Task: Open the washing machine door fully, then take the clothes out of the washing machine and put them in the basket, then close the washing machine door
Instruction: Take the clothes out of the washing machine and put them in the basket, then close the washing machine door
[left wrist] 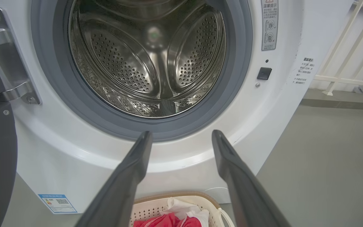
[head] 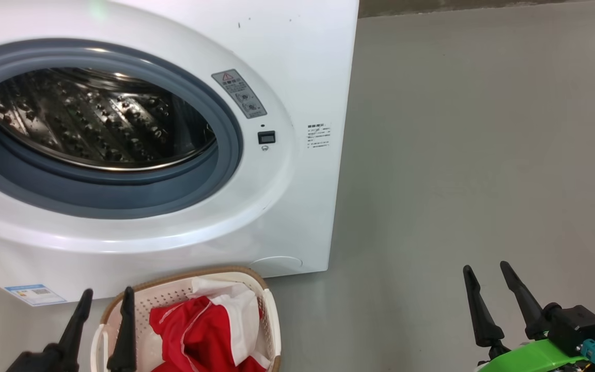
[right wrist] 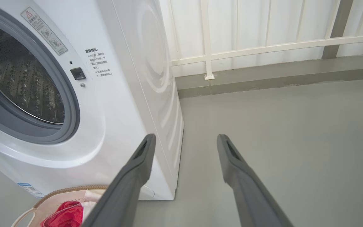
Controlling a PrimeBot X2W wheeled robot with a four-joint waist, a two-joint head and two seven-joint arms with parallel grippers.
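Two empty tools, left gripper (head: 108, 291) and right gripper (head: 486, 266) spread wide, smooth grey floor (head: 457, 155), white railing (right wrist: 204, 31)

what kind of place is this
Likely a laundry spot on a balcony or utility area: a white front-loading washing machine on a bare grey floor, a basket of red clothes before it, and a white railing beyond.
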